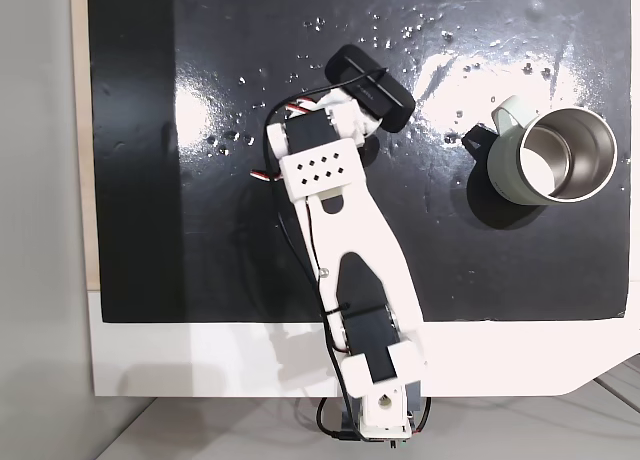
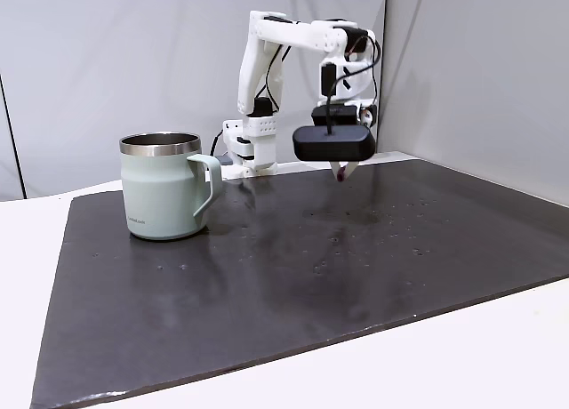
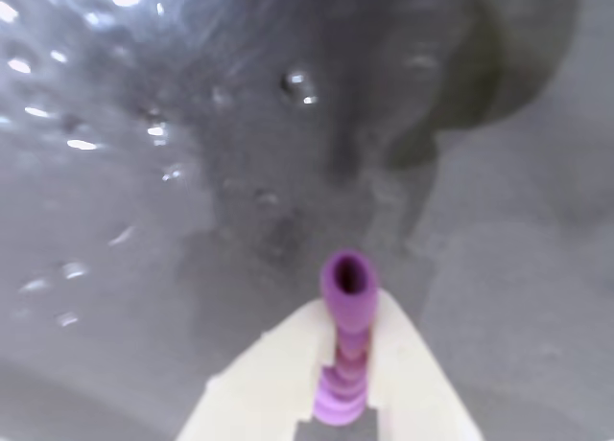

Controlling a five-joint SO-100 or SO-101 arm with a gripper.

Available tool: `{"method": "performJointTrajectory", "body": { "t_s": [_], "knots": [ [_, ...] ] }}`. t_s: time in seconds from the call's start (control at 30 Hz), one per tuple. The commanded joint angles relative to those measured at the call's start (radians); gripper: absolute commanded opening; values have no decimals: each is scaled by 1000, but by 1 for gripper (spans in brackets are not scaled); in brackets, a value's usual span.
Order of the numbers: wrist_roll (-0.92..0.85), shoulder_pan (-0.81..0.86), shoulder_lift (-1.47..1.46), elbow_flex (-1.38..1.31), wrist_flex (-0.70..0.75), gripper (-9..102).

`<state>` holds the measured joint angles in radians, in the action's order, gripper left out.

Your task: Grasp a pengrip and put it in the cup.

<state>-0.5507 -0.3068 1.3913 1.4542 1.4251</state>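
Because the end effector is clamped on the pengrip, lower centre of the wrist view, it hangs above the surface; the cup waits right.

Blurred mat behind the pengrip in the wrist view, tool bases cut off below.

mat open btwn tool & cup | cup sole obstacle
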Motion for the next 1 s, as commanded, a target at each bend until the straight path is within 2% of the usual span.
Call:
{"method": "performJointTrajectory", "body": {
  "t_s": [0.0,0.37,0.53,0.73,0.97],
  "knots": [
    [-18,91,138,-71,77,0],
    [-181,474,336,-225,295,0],
    [-275,673,319,-380,296,0],
    [-344,831,209,-598,284,0],
    [-390,936,107,-650,163,0]
  ]
}}
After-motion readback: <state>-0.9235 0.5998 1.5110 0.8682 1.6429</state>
